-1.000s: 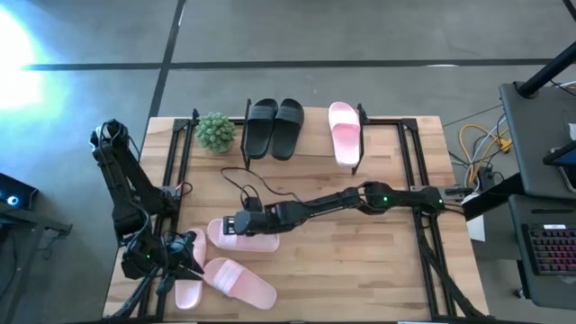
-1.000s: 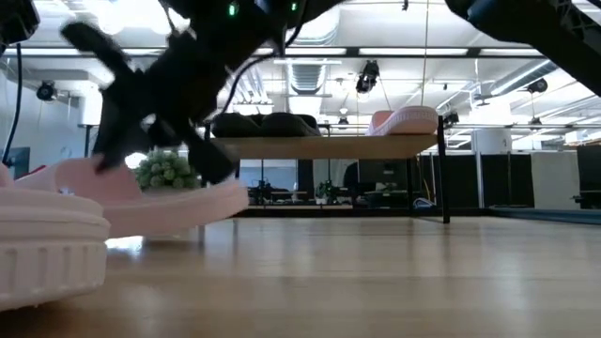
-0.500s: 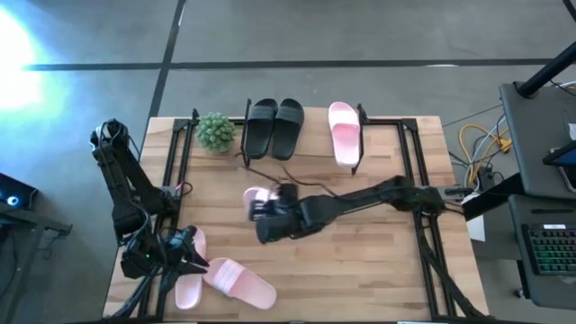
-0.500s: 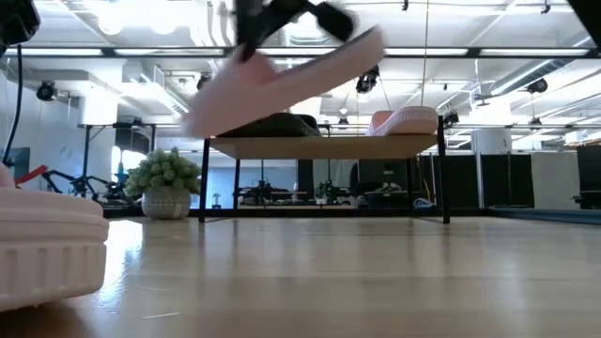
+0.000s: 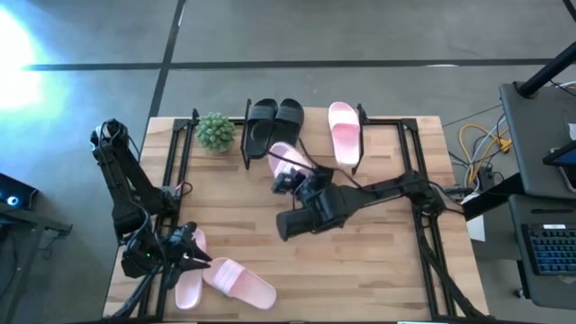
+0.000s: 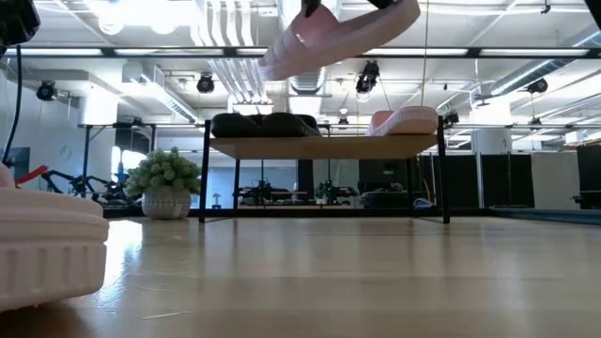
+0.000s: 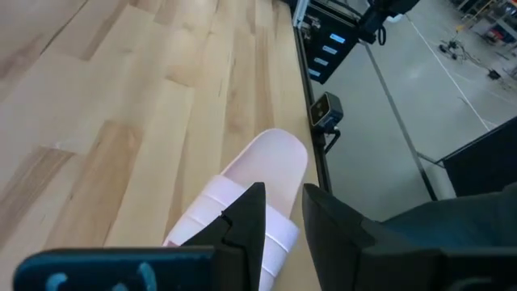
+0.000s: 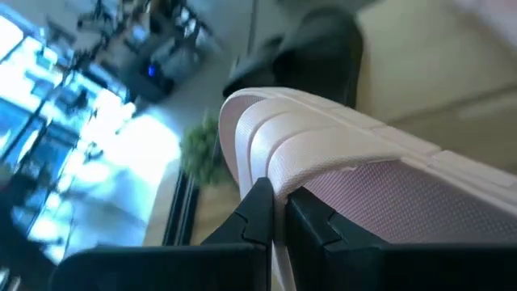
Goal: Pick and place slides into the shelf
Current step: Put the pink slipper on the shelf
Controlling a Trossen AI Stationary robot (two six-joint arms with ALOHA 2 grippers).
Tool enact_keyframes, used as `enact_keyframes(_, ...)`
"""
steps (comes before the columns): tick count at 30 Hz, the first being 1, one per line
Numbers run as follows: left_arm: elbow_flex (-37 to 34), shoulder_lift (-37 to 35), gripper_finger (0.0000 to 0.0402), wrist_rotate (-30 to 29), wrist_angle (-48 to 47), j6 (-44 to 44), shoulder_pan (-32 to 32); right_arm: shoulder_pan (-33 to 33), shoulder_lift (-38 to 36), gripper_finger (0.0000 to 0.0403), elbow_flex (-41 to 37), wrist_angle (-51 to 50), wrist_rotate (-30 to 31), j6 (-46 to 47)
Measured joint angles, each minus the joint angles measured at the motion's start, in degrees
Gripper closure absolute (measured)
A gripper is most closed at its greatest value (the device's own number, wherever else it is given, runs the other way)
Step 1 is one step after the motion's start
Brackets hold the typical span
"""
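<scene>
- Take the shelf [image 5: 301, 155] at the table's far edge as your landmark; everything below is placed against it.
- Your left gripper [image 5: 184, 255] sits at the near left corner of the table [image 5: 360, 261], well apart from the shelf. Its fingers [image 7: 246, 222] stand a little apart over a pink slide [image 5: 189, 270] lying flat; nothing is held between them.
- Just beside that slide lies a second pink one [image 5: 241, 283], angled away, also far from the shelf.
- A small potted plant [image 5: 215, 131] stands just left of the shelf.
- On the shelf top you have two black slides [image 5: 274, 121] side by side at the left and one pink slide [image 5: 344, 131] at the right end.
- Your right gripper [image 5: 290, 178] hangs in the air in front of the shelf's middle, clamped on the strap of a pink slide [image 5: 288, 158]. In the low view that slide [image 6: 343, 38] is tilted and well above the shelf top.
</scene>
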Motion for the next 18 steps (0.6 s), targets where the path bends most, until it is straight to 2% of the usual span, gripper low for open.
enact_keyframes(5, 0.0, -0.1, 0.0332, -3.3, -0.3, 0.0, 0.2, -5.2, -0.3, 0.0390, 0.0, -8.3, 2.3, 6.7)
enact_keyframes(13, 0.0, -2.0, 0.0332, -13.2, -1.3, 0.1, 1.2, -14.3, -0.6, 0.0390, 0.1, -8.0, 3.2, 6.2)
enact_keyframes(18, 0.1, -4.2, 0.0332, -17.2, -9.1, 0.1, 3.7, -18.7, -1.0, 0.0390, 0.1, -8.0, 5.6, 7.8)
